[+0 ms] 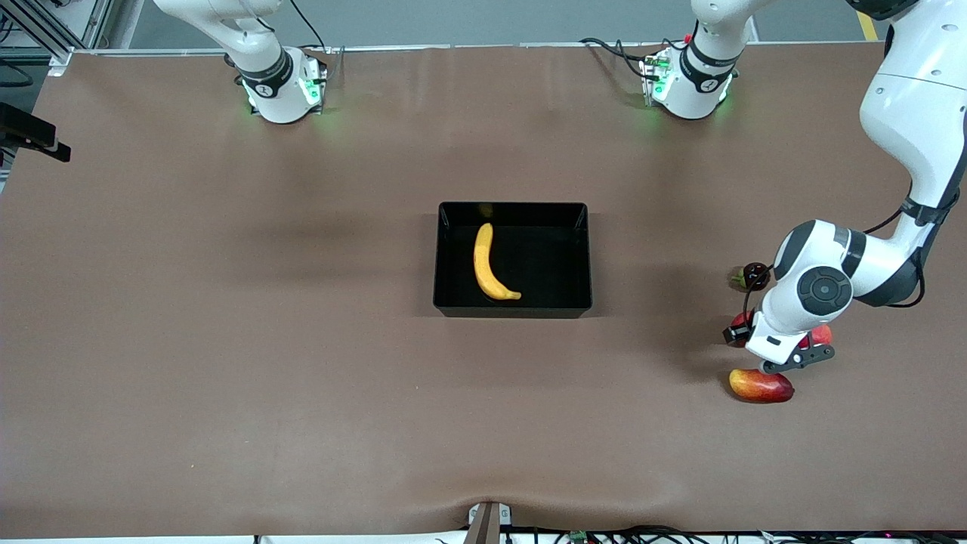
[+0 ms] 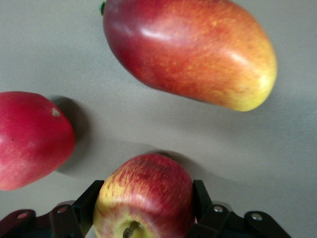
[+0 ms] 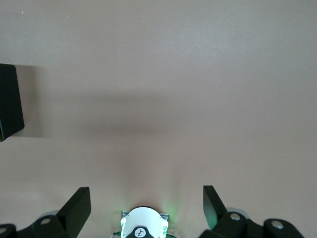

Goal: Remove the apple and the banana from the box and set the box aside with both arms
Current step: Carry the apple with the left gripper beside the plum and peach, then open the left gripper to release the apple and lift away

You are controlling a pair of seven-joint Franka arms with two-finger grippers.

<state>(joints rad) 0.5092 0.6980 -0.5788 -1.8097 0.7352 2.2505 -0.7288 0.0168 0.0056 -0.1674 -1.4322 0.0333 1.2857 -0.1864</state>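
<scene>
The banana [image 1: 487, 264] lies in the black box [image 1: 574, 302] at the middle of the table. My left gripper [image 1: 802, 357] is low over the table at the left arm's end. In the left wrist view it [image 2: 148, 191] is shut on the red apple with yellow streaks [image 2: 146, 198], one finger on each side. The apple [image 1: 823, 335] shows only partly under the wrist in the front view. My right gripper [image 3: 147, 208] is open and empty, held high over bare table near its own base; its fingers show at the far left edge of the front view.
A red-and-yellow mango [image 1: 761, 385] [image 2: 190, 52] lies just nearer the front camera than the left gripper. A plain red fruit [image 1: 741, 319] [image 2: 29, 139] lies beside the apple. A small dark round thing [image 1: 753, 276] lies farther back. A box corner [image 3: 10, 101] shows in the right wrist view.
</scene>
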